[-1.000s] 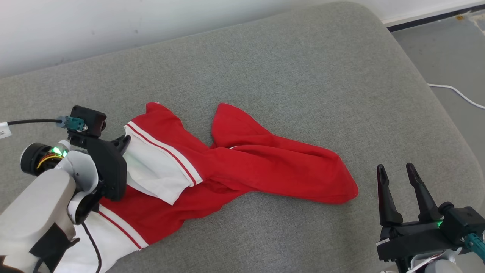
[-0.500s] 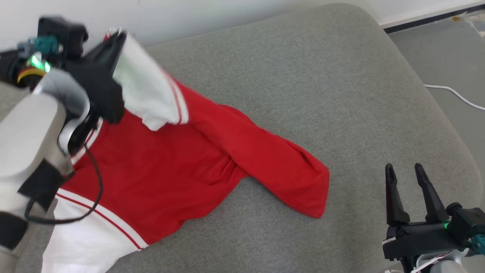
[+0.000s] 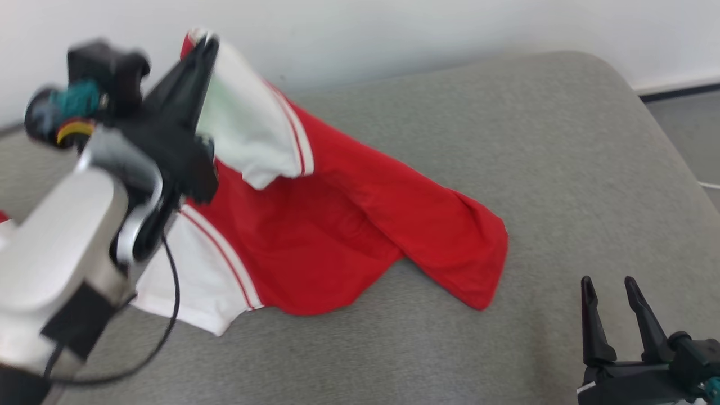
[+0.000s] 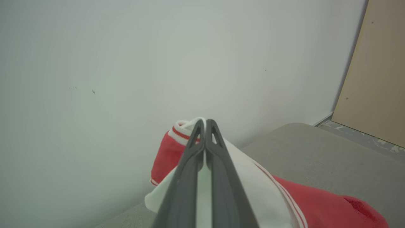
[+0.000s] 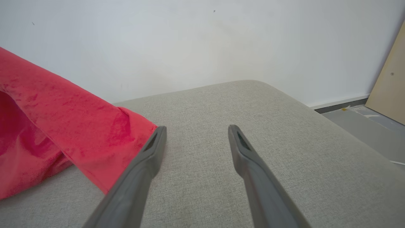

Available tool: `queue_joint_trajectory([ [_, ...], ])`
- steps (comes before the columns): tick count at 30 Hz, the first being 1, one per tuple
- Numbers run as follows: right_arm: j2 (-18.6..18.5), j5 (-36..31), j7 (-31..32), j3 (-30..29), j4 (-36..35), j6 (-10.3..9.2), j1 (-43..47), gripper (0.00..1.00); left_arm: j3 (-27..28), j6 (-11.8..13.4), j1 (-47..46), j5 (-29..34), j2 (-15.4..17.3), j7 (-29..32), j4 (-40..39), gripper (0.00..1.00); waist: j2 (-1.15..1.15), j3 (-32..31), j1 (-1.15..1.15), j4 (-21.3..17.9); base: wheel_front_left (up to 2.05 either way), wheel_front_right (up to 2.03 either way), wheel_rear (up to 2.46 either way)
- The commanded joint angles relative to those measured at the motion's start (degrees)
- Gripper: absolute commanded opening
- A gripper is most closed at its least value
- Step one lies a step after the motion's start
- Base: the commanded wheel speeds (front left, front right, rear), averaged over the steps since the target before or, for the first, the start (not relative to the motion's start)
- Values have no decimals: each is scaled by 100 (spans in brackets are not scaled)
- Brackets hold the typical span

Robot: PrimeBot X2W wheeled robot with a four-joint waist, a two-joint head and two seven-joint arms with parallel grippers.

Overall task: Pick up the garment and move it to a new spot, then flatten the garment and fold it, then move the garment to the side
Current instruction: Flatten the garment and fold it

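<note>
Left hand [image 4: 205, 124] pressed together, pinching white-banded edge of garment [image 3: 349, 225], held high near wall [image 4: 126, 63]. Rest of cloth drapes onto grey cushion [image 3: 506, 140]. Right hand [image 3: 609, 282] spread, empty, near red hem.
Risk: thin pinch slips, cloth drops bunched; trailing part drags, twists.
Head view blurred. Garment part behind left forearm [image 3: 50, 253] hidden; garment type unclear.

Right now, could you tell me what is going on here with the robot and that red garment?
The robot's left claw is shut on a white-trimmed edge of the red and white garment and holds that end up in the air. The rest of the cloth drapes down onto the grey cushion. The right claw is open and holds nothing, low at the robot's right and apart from the cloth. No flattening or folding has begun.
</note>
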Motion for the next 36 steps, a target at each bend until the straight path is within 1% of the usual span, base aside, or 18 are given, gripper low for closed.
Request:
queue_joint_trajectory([
  [1,-27,-28,-4,-46,4,-13,85,100,32,106,312,-61,114,-26,-223,0,0,-303,1,448,0,0,0],
  [7,-77,-54,-4,-115,30,-13,214,100,346,944,1983,-482,639,-295,-1550,0,0,-427,1,879,0,0,0],
  [9,-88,-67,-4,-145,35,-13,230,100,463,1190,2600,-682,692,-479,-1895,0,0,-450,1,985,0,0,0],
  [10,-96,-76,-4,-139,44,-13,249,100,514,1291,2892,-765,719,-574,-2014,0,0,-453,1,1026,0,0,0],
  [11,-96,-76,-4,-139,44,-13,249,100,514,1291,2892,-765,719,-574,-2014,0,0,-453,1,1026,0,0,0],
  [14,-123,-78,-4,-134,64,-13,264,100,608,1533,3722,-1006,716,-869,-2219,0,0,-443,1,1122,0,0,0],
  [15,-132,-75,-4,-127,72,-13,259,100,620,1587,3960,-1107,653,-955,-2248,0,0,-443,1,1141,0,0,0],
  [18,-167,-63,-4,-102,96,-13,230,100,635,1649,4524,-1266,515,-1160,-2186,0,0,-433,1,1166,0,0,0],
  [22,-192,-43,-4,-42,133,-13,205,100,699,1621,5009,-1295,281,-1320,-1856,0,0,-445,1,1142,0,0,0],
  [24,-209,-31,-4,-28,147,-13,205,100,789,1563,5152,-1372,75,-1365,-1679,0,0,-451,1,1126,0,0,0],
  [26,-214,-21,-4,-13,162,-13,204,100,782,1494,5254,-1250,21,-1392,-1420,0,0,-453,1,1099,0,0,0],
  [28,-227,-7,-4,2,167,-13,204,100,804,1401,5284,-1190,-127,-1393,-1162,0,0,-460,1,1078,0,0,0],
  [30,-247,6,-4,7,183,-13,194,100,866,1233,5249,-1121,-217,-1408,-876,0,0,-465,1,1062,0,0,0],
  [31,-251,10,-4,12,186,-13,191,100,886,1175,5211,-1048,-279,-1413,-752,4,0,-471,1,1055,0,0,0],
  [32,-256,12,-4,7,185,-13,191,100,965,1109,5158,-931,-354,-1410,-700,49,0,-477,1,1053,0,0,0],
  [33,-263,12,-4,-3,177,-13,192,100,1103,1050,5116,-779,-428,-1412,-667,100,0,-482,1,1053,0,0,0],
  [36,-274,5,-4,-24,154,-13,204,100,1557,858,5159,-295,-678,-1409,-654,100,0,-498,1,1058,0,0,0],
])
